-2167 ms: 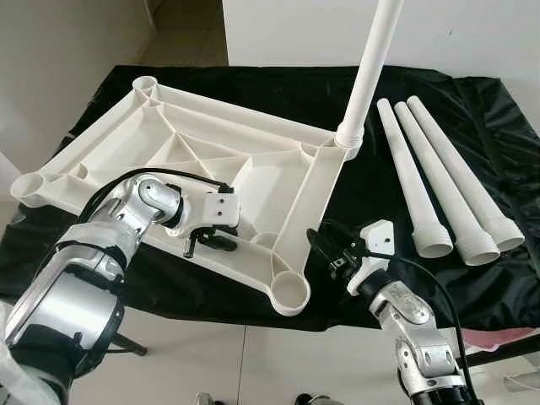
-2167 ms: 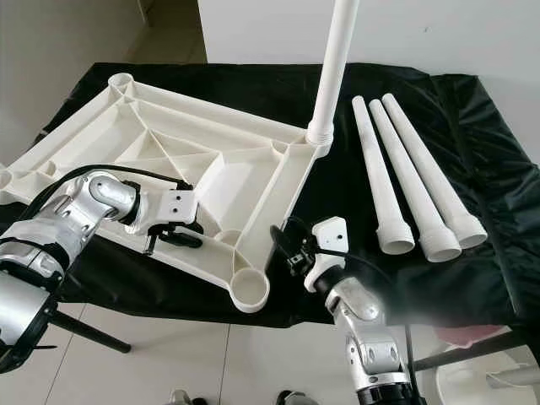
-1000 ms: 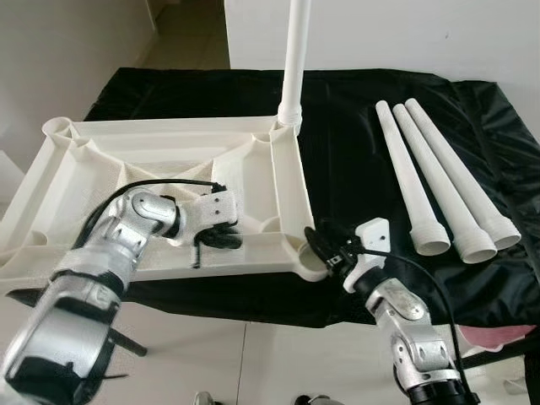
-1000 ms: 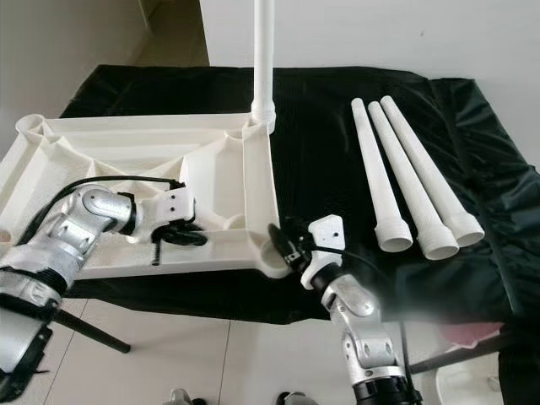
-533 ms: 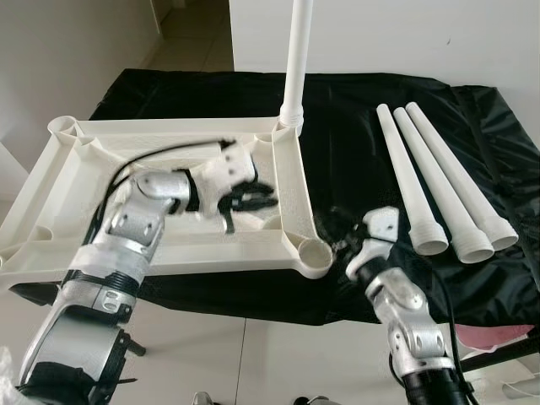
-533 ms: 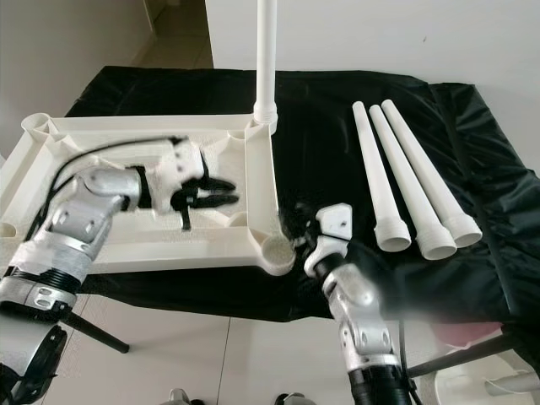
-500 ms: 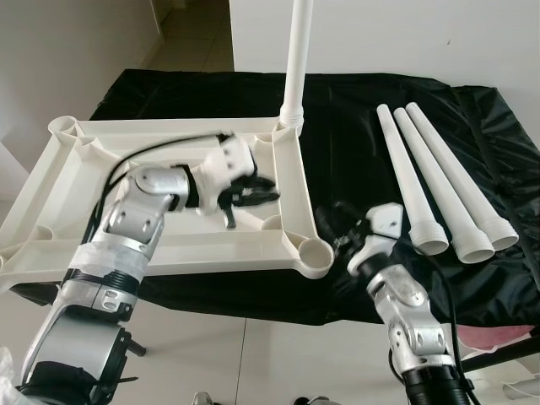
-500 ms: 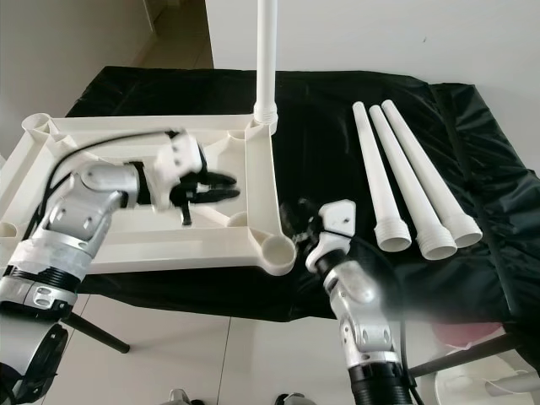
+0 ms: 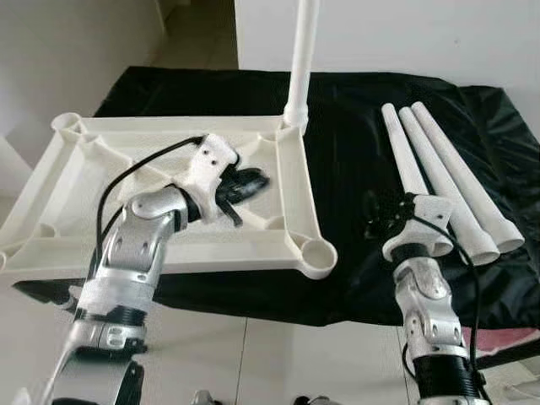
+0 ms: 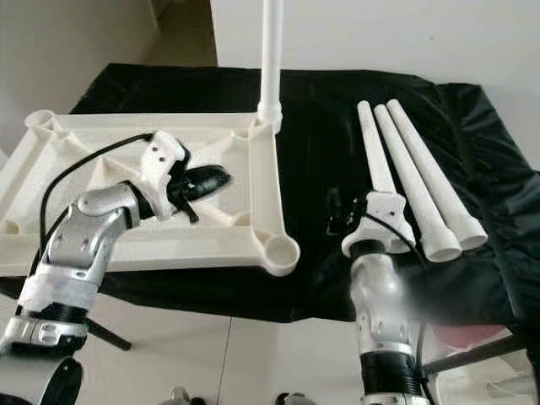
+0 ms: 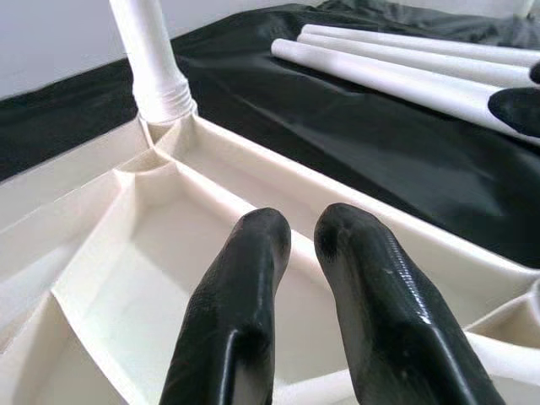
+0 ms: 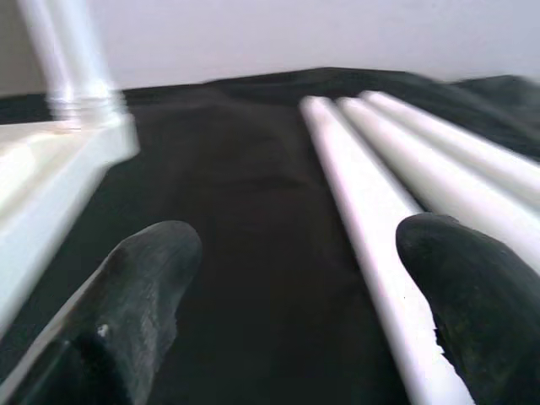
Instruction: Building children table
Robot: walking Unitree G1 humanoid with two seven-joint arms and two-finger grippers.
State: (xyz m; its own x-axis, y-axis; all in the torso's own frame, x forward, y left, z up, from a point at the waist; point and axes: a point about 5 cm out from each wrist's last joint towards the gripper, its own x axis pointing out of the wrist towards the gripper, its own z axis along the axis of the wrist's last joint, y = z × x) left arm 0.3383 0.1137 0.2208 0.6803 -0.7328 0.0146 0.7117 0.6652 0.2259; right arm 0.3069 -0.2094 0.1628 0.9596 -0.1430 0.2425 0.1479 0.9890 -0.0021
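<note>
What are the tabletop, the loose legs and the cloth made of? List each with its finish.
Tabletop: apparently moulded plastic, off-white and matte, judging by its ribbed underside and round corner sockets.
Loose legs: likely the same plastic, smooth hollow tapered tubes with ridged ends.
Cloth: thin black sheet, slightly glossy and wrinkled; fabric or plastic film, unclear.

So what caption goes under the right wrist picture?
Open right gripper over black cloth, beside three loose white legs.

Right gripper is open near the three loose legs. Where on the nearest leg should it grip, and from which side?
Probably the nearest leg mid-shaft, coming from above with the right gripper fingers straddling it. It lies flat on the black cloth, close beside the next leg, so sideways access looks tight, and the flared threaded end is wider.
</note>
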